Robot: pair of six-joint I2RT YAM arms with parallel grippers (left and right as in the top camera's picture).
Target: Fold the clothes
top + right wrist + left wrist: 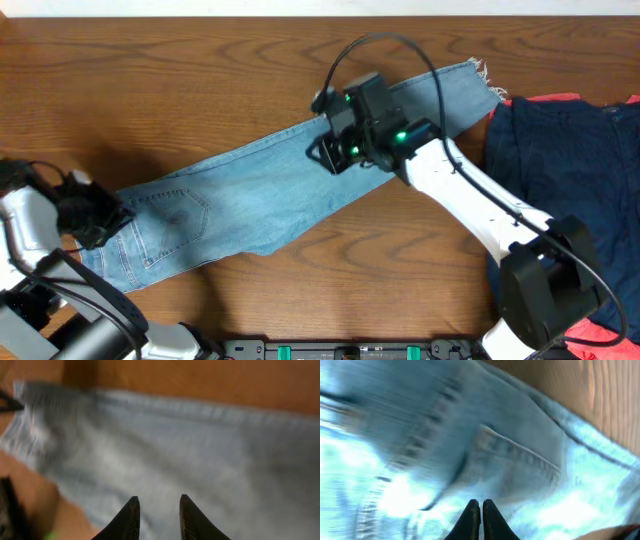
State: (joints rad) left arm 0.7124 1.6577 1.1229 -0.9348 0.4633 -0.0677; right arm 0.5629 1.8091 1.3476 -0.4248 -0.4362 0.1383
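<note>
The light-blue jeans lie slantwise across the table, waist at the left, frayed hem at the upper right. My left gripper is at the waist end beside a back pocket. In the left wrist view it is shut just over the blurred denim, and no cloth shows between its tips. My right gripper hovers over the middle of the leg. In the right wrist view it stands open, with flat denim below and nothing between its fingers.
A dark navy garment is heaped at the right edge of the table, with coral-red cloth showing behind it. Bare wooden table lies behind and in front of the jeans.
</note>
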